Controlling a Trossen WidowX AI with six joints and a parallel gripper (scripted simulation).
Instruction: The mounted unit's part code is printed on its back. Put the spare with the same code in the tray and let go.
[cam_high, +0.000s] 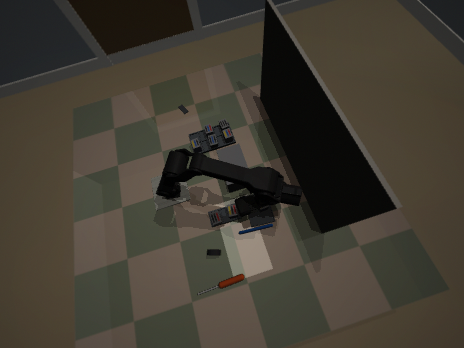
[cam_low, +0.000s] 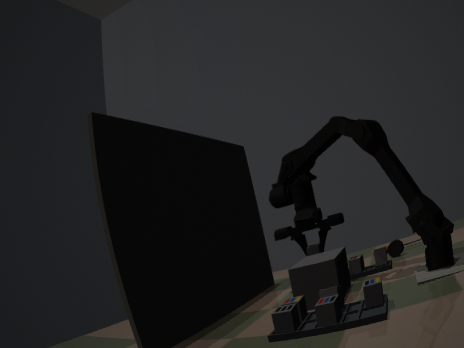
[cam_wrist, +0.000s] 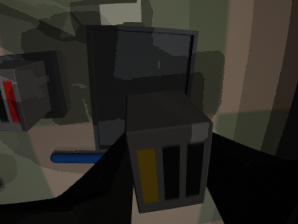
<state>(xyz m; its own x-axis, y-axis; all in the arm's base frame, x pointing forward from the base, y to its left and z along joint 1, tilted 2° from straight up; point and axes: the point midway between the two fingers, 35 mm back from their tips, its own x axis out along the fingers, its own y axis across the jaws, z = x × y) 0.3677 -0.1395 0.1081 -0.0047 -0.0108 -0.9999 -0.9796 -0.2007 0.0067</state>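
- Going by the wrist view, a striped block (cam_wrist: 34, 95) (cam_high: 232, 210) is sitting off at about 10 o'clock from the gripper, so don't swing that way.
- Blue stick (cam_wrist: 77, 158) (cam_high: 256, 229) is lying around 9 o'clock, just outside the tray's near end.
- Tray (cam_wrist: 92, 90) (cam_high: 262, 219) is sitting around 11 o'clock from the gripper, long axis running roughly 12 to 6. That's the bit that matters: I'd be nudging toward 11, then lowering.
- Spare (cam_wrist: 169, 167) (cam_low: 313, 248) is hanging between the fingers, striped face pointing up at the wrist camera, its long axis running close to 12–6, so pretty well lined up with the tray imo. Can't tell if its code matches.
- Gripper (cam_wrist: 158, 135) (cam_low: 313, 249) (cam_high: 245, 205) is clamping that spare, fingers a bit over a third open. Only one arm, so it's doing the job.
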